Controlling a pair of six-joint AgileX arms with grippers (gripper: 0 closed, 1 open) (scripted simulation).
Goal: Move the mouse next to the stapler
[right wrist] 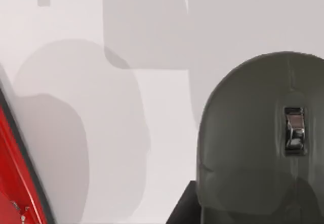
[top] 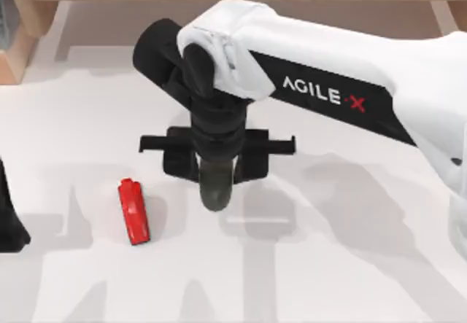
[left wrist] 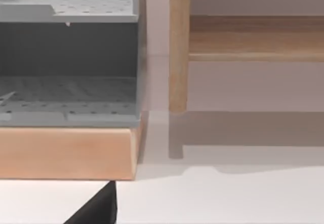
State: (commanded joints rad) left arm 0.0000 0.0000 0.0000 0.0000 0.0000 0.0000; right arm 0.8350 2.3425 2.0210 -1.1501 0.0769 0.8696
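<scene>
My right gripper (top: 216,164) is closed on the mouse (top: 216,184), near the middle of the worktop (top: 328,265). The stapler (top: 133,211) lies to the left, near but apart, long axis roughly parallel to the mouse's. Left arm parked at the left edge.

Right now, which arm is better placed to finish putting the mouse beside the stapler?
The right. Its gripper sits over the mouse, just right of the stapler with a gap between them. The left arm is parked at the table's left edge, away from both.
</scene>
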